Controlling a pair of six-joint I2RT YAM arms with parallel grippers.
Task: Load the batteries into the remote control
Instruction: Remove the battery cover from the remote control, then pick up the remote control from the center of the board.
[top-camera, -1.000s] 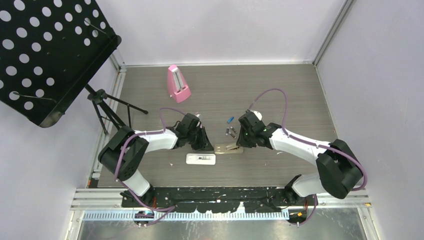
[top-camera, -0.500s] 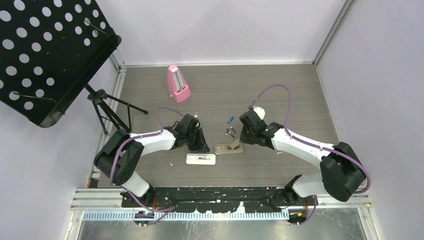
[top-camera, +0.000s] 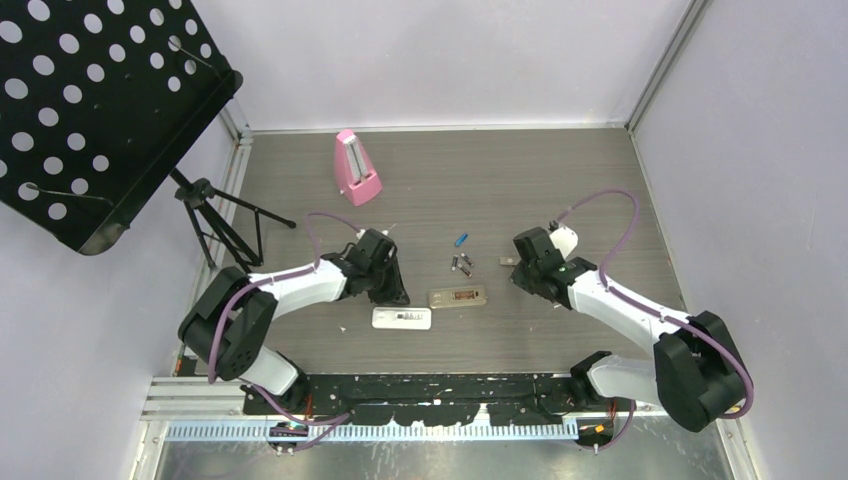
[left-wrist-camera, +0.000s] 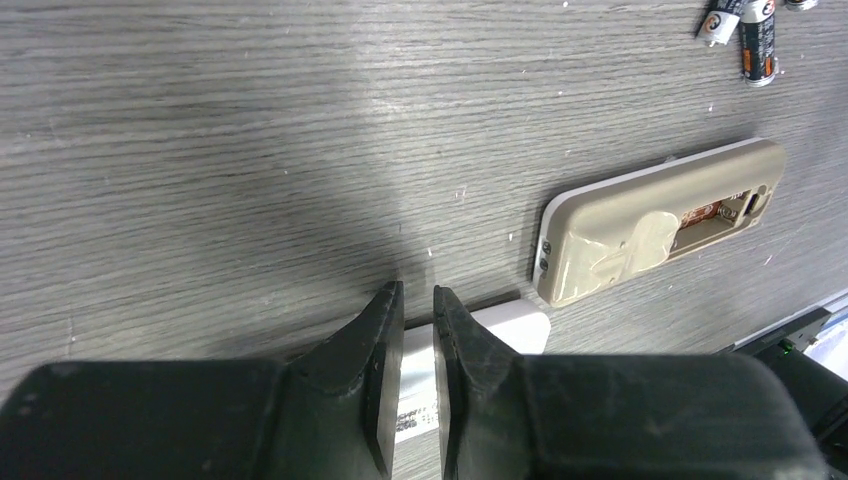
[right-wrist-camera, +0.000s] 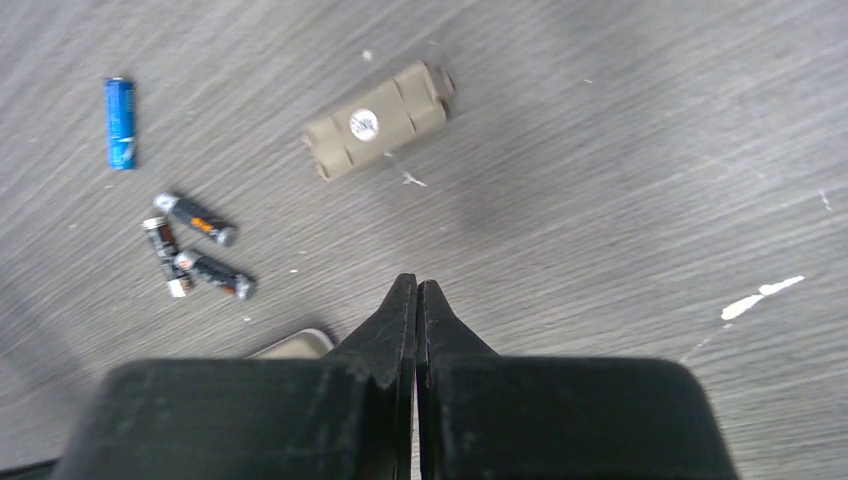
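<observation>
Right gripper (right-wrist-camera: 416, 287) has backed off the beige remote (top-camera: 458, 296) — jaws closed, empty.

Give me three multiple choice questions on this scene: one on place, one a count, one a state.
1. Where is the blue battery? A) on the table, lying alone B) in a bowl C) on a shelf
2. How many dark batteries are there? A) one B) three C) five
3. The right gripper is: A) wide open B) shut on a battery C) shut, empty
Answers: 1 A, it lies by itself on the table; 2 B, three lie clustered; 3 C, its fingers meet with nothing between.
</observation>
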